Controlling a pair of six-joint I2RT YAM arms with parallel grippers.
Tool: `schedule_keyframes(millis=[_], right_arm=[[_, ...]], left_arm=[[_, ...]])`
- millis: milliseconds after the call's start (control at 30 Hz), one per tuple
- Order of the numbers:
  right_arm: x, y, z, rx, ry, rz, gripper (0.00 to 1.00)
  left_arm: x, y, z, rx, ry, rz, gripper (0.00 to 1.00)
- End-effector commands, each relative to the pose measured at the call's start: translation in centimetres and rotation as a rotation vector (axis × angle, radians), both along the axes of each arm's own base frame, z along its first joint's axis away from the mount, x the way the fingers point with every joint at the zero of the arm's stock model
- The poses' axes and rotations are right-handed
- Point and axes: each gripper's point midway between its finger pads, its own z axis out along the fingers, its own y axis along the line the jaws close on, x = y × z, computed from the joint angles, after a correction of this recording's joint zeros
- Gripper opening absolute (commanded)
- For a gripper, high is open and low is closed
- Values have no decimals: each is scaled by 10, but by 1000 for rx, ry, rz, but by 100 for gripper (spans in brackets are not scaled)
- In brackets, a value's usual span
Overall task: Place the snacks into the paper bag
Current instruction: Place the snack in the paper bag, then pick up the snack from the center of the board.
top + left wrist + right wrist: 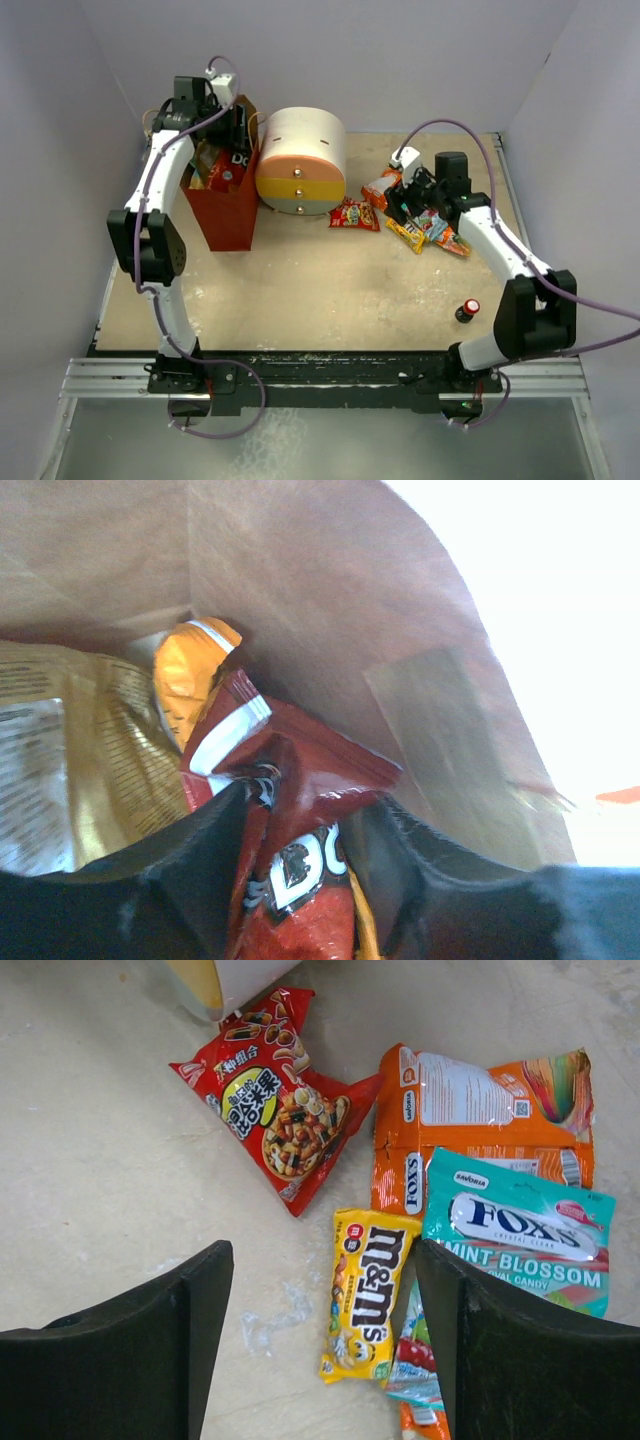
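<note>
The paper bag (225, 215), brown above and red below, stands at the back left with my left gripper (235, 135) reaching down into its mouth. Inside it, the left gripper (305, 830) is open; the red Doritos bag (300, 780) stands loose between its fingers. An orange packet (185, 675) and a gold chip bag (80, 760) lie beside it against the bag wall (300, 600). At the right, my right gripper (322, 1260) hangs open over the table. A yellow M&M's packet (368, 1295) lies just inside its right finger, untouched.
A red nut packet (275, 1110), an orange Fox's packet (480, 1110) and a teal Fox's packet (520, 1230) lie around the M&M's. The round drawer unit (301, 160) stands between paper bag and snacks. A small dark bottle (467, 310) with a red cap stands by the right arm.
</note>
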Motion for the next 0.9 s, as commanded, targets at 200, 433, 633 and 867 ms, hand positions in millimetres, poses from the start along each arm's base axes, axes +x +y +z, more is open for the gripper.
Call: schedule_keyframes(millis=[200,433,633,867], right_arm=[[63,32,2,-99,-155,135,82],[88,53,-28,-172,-117,234,82],[88,73,-68,-185,1,340,78],[72,86,-96,-131,118,402,64]], left_arm=[[-17,31,95,152,-265,13,80],[-39,46,130,220,-359,37,98],[-58,48,132,231,-369,37,99],[-80,51,151,240,-421,35,99]])
